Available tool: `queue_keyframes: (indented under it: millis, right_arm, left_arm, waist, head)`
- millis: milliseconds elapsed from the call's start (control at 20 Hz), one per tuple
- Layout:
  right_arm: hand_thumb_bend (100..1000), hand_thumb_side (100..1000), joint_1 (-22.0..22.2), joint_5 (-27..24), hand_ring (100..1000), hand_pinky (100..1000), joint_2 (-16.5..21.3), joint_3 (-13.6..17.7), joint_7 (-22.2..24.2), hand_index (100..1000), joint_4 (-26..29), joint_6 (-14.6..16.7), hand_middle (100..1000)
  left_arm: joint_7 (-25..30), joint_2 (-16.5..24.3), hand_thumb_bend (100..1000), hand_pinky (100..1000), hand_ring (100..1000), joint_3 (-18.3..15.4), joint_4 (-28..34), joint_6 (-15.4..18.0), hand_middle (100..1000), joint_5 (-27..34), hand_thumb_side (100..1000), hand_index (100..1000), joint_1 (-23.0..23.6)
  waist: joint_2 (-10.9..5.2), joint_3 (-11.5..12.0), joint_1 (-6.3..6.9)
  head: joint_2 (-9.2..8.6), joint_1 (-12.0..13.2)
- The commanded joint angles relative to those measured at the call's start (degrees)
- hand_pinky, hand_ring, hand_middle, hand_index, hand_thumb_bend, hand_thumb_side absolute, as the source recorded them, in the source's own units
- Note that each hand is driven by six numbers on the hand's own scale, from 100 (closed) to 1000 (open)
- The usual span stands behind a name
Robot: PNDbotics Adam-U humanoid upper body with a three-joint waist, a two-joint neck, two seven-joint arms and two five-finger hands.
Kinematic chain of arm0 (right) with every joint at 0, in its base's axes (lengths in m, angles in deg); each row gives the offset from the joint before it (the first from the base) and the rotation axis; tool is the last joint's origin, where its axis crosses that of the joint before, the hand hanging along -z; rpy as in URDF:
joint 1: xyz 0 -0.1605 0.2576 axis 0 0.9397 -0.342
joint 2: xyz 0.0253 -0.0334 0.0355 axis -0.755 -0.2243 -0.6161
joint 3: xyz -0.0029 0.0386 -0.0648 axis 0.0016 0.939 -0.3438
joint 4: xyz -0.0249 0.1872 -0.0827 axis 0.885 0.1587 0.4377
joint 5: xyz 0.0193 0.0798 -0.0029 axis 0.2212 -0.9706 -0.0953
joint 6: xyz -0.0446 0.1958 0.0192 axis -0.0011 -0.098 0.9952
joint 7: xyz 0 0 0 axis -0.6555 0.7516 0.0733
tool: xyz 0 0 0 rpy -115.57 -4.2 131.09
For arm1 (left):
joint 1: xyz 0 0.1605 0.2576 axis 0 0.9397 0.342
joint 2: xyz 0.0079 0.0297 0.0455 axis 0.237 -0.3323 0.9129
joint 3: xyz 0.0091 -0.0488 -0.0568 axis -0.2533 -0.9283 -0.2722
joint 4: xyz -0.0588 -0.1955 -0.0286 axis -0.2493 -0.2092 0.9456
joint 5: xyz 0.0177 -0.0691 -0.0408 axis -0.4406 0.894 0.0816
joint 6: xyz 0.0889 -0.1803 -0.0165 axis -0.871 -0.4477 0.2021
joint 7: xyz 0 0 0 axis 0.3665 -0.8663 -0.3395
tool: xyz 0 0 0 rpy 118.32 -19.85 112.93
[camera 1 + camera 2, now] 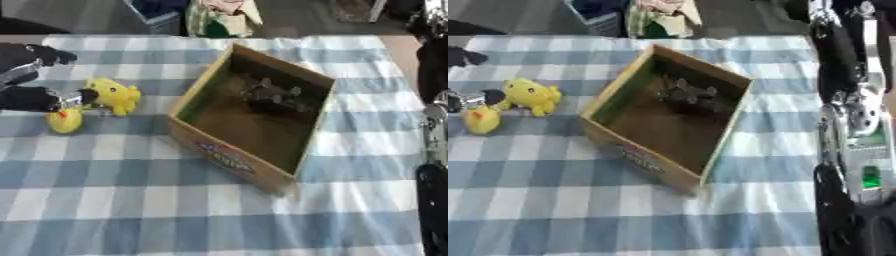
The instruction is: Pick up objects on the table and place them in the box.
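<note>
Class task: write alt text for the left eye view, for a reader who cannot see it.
A robot's left hand reaches in from the left edge to two yellow toys on a blue-and-white checked tablecloth. Right of them stands an open cardboard box with a dark object inside.

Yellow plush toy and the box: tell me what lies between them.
Nothing but bare checked tablecloth lies between the yellow plush toy and the box; the left eye view shows it best.
</note>
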Motion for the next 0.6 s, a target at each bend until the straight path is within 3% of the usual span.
queue_keyframes:
  millis: [50, 600]
  right_arm:
    - [100, 543, -0.35, 0.16, 623, 714, 1.33, 0.42, 0.00, 763, 0.68, -0.04, 451]
    - [100, 543, -0.37, 0.08, 624, 714, 1.26, 0.56, -0.10, 760, 0.69, -0.06, 450]
  left_arm:
    - [1.07, 2.71, 566, 787, 910, -0.77, -0.04, 0.50, 885, -1.56, 1000, 1000, 0.09]
    - [-0.22, 3.10, 582, 781, 906, -1.31, -3.99, -0.24, 878, -5.68, 1000, 1000, 2.34]
  waist:
    - [-1.45, 0.24, 0.18]
    - [-1.36, 0.16, -0.15]
  head:
    - [-0.32, 0.13]
    - [-1.05, 0.18]
